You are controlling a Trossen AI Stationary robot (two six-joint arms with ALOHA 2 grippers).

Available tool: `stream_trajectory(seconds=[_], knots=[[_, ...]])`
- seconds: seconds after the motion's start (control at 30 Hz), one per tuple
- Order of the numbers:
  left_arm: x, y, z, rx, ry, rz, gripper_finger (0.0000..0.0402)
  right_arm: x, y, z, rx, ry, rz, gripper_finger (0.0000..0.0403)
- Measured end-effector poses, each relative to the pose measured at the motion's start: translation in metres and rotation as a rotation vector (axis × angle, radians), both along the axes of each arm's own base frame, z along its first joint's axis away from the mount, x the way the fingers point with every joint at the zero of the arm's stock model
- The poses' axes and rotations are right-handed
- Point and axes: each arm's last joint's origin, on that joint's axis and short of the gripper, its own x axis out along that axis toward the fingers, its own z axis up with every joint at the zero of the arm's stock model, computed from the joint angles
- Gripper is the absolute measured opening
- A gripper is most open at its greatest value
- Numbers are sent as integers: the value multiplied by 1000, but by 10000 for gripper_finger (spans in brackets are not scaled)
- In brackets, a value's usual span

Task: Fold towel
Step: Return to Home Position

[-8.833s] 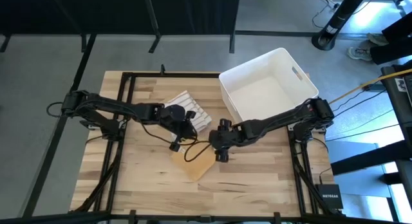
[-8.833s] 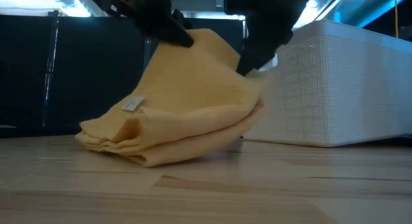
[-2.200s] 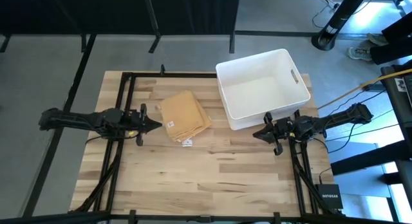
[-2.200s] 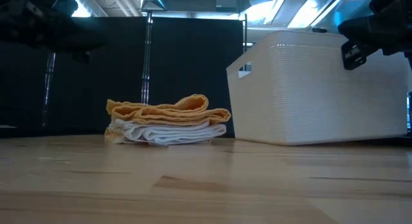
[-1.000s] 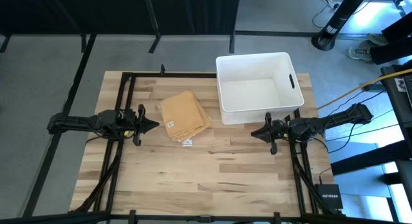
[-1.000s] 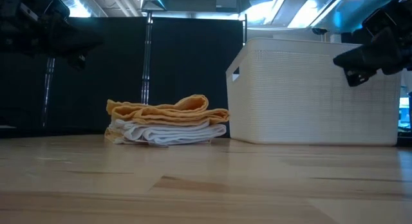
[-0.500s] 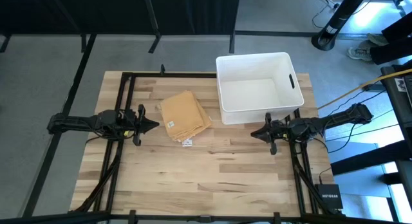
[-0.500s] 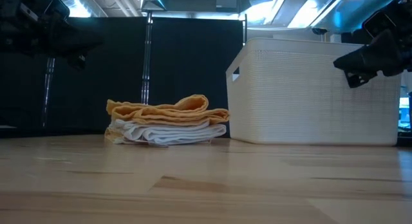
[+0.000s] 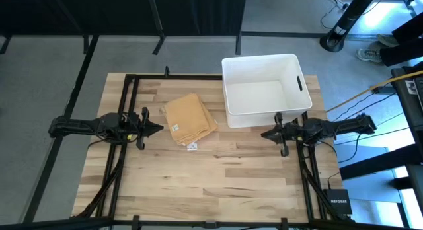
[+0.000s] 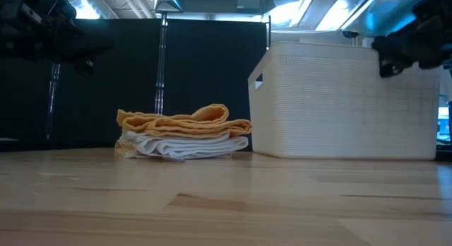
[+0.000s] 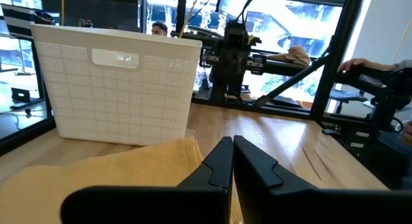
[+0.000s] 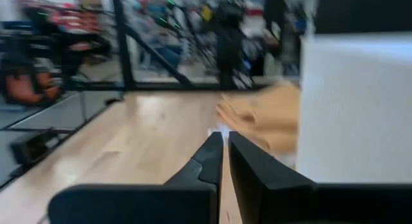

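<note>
From above, one yellow towel [image 9: 190, 118] lies folded on the counter [image 9: 218, 184] beside one white bin [image 9: 264, 91], with the left jaws and right jaws well apart at either edge; folding looks done, and only homing remains. The low view shows two towels, the yellow one atop a white towel [image 10: 185, 145]. In the wrist views both jaws are clenched and empty.

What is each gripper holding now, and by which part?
Nothing is held. The left gripper and the right gripper both have closed, empty jaws, apart from the yellow towel lying on the white towel.
</note>
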Motion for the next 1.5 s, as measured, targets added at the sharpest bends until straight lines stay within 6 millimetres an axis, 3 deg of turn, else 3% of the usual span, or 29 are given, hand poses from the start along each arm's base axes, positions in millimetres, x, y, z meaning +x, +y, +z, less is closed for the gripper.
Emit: stream_trajectory(seconds=[0.17,1.5], knots=[[0,0,0,2,0,0,4,-4,-2,4,-46,-57,80,30],[0,0,0,-5,0,0,4,-3,-3,2,-49,-43,52,30]])
